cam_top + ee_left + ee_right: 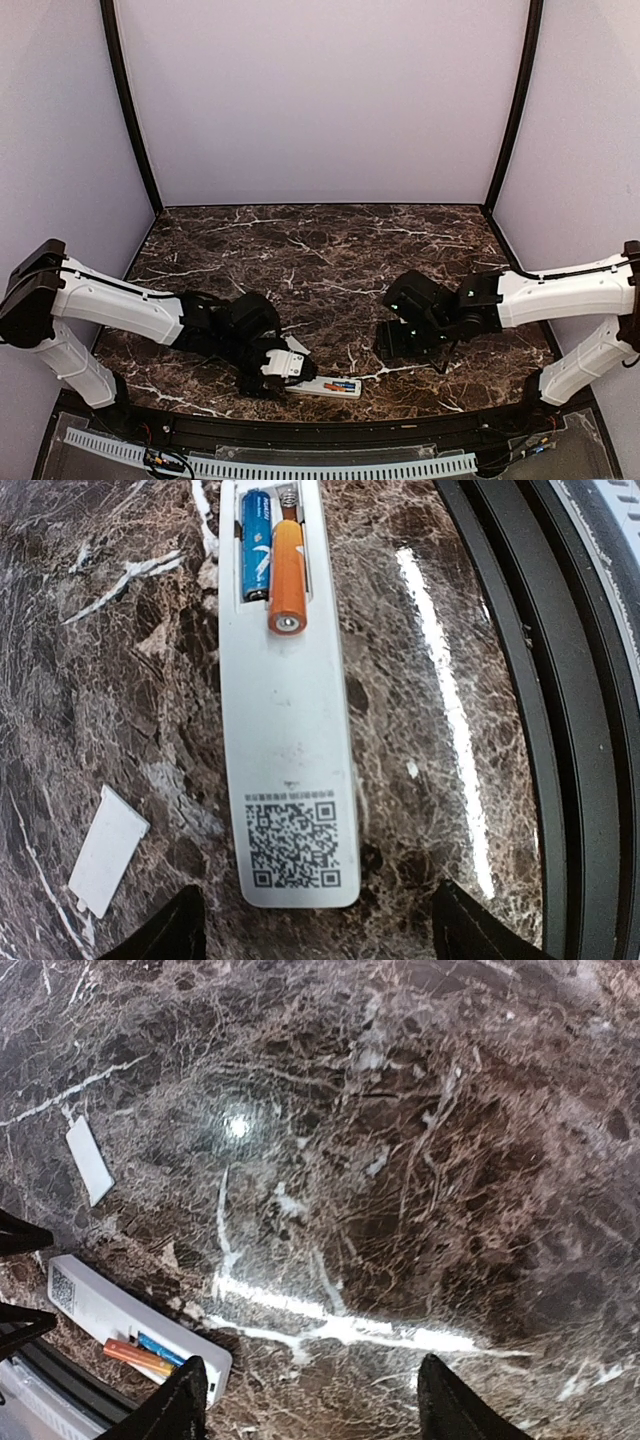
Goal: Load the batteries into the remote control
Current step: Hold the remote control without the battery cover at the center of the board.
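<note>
Marble-look table (330, 250), and the remote (288, 760) lies on it face down, close to the near edge, with the battery bay uncovered. Blue battery (257, 545) sits down in its slot just fine. Orange battery (285, 575) is the problem child imo. One end is in by the spring (287, 495), but the other rides up over the lip of the bay and rests on the remote's back. I'd call it half loaded at best.

Left gripper (315, 938) hangs at the QR-code end of the remote with its fingers spread wide, holding nothing. Right gripper (315, 1410) is off to the side above bare table, also spread wide and empty.

What could go wrong: push down off-centre on that raised end and the battery could roll sideways or pop right out, since the spring is probably loading it. The tabletop looks slick, so a push along the remote might just skate the whole thing toward the black rim (500, 680). The little white battery cover (107, 852) lies apart on the table beside the remote, easy to knock.

Writing: there's a QR code (293, 845) on the back with a row of tiny characters above it, too small to read. White print on the blue battery, can't make out a brand. Nothing readable on the orange one.
</note>
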Robot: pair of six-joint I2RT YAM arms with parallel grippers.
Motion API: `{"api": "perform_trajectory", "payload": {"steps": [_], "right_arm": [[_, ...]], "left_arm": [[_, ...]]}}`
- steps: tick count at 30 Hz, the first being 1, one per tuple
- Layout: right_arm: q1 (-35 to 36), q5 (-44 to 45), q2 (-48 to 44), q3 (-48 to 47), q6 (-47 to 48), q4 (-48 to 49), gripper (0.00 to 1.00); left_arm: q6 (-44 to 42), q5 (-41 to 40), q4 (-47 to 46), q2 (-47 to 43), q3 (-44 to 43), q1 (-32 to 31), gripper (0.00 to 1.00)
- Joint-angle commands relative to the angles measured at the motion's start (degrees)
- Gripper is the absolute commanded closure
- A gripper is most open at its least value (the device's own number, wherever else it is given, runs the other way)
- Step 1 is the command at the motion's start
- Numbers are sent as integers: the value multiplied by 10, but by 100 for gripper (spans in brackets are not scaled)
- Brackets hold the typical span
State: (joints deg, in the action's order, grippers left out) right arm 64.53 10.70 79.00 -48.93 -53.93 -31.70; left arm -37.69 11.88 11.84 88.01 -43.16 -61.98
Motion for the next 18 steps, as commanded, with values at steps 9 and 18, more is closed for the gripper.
{"api": "perform_trajectory", "payload": {"steps": [9, 18], "right_arm": [[-6, 92, -28, -20, -21, -1, 1], [-36, 2, -88, 57, -19, 58, 1]], "left_arm": [[39, -12, 48, 62, -49, -9, 38], [109, -33, 68, 84, -60, -34, 57]]}}
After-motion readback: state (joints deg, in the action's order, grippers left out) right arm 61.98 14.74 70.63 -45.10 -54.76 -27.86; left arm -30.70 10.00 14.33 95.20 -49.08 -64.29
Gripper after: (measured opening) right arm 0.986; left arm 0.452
